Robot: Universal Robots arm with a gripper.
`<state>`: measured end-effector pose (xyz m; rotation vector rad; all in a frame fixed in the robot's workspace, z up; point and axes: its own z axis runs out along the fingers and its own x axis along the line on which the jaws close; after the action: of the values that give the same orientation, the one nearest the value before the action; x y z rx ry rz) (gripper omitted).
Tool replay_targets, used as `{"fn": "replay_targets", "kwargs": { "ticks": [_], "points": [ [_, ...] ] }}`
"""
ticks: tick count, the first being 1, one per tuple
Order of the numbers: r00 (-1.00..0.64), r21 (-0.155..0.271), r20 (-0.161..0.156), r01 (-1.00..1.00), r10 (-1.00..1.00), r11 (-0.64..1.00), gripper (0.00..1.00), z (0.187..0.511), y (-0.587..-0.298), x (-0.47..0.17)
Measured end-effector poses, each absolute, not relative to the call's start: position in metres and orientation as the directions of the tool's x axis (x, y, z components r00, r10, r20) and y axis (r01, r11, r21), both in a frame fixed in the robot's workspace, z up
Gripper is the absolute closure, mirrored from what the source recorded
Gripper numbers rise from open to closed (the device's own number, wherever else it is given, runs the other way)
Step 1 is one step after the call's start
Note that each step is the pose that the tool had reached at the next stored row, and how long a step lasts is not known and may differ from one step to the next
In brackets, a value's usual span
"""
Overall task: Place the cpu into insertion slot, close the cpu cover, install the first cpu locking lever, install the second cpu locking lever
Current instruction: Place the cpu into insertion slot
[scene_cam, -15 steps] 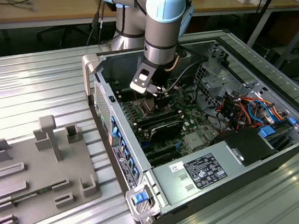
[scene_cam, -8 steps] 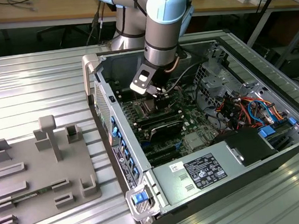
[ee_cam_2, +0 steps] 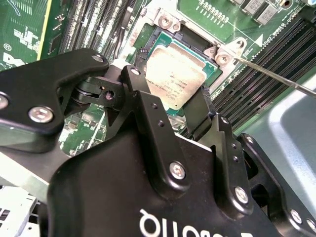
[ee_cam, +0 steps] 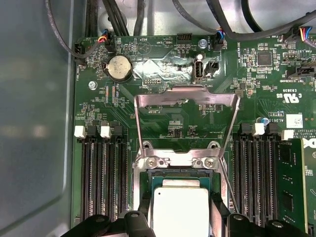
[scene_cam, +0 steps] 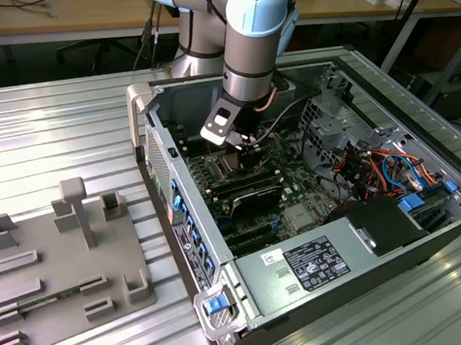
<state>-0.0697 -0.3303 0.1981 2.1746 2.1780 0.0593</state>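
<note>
cpu (ee_cam_2: pixel 175 74) down at the insertion slot (ee_cam: pixel 174 174), cpu cover (ee_cam: pixel 186 96) flipped open
My fingers (ee_cam_2: pixel 142 89) are clamped on two opposite edges of the cpu, lined up square with the slot. Can't really tell if it's fully seated or just hovering. Cover's tipped back over the board (ee_cam: pixel 148 64).

The cpu (ee_cam: pixel 180 210) lies at the insertion slot (ee_cam: pixel 174 173), cpu cover (ee_cam: pixel 186 95) raised.

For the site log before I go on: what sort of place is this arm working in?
Probably a robotics or electronics lab: an open computer case sits on a ribbed metal table beside a grey fixture tray, with wooden workbenches behind.
</note>
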Motion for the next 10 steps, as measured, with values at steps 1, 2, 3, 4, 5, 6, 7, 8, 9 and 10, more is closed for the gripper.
{"fn": "replay_targets", "kwargs": {
  "ticks": [1,2,3,4,5,6,7,8,9,10],
  "points": [
    [0.0,0.072,-0.018,0.997,1.0,0.001,0.45,0.198,-0.3303,-0.0696],
    [0.0,0.072,-0.018,0.997,1.0,0.001,0.45,0.1977,-0.3304,-0.0696],
    [0.0,0.072,-0.018,0.997,1.0,0.001,0.45,0.1974,-0.3305,-0.0696],
    [0.0,0.071,-0.018,0.997,1.0,0.001,0.45,0.1968,-0.3308,-0.0695],
    [0.0,0.071,-0.018,0.997,1.0,0.001,0.45,0.1964,-0.331,-0.0695],
    [0.0,0.071,-0.018,0.997,1.0,0.001,0.45,0.1961,-0.3312,-0.0695],
    [0.0,0.071,-0.018,0.997,1.0,0.001,0.45,0.1958,-0.3315,-0.0695],
    [0.0,0.071,-0.018,0.997,1.0,0.001,0.45,0.1955,-0.3317,-0.0696],
    [0.0,0.071,-0.018,0.998,1.0,0.001,0.45,0.1953,-0.3317,-0.0696],
    [0.0,0.07,-0.018,0.998,1.0,0.001,0.45,0.1949,-0.3317,-0.0696]
  ]
}}
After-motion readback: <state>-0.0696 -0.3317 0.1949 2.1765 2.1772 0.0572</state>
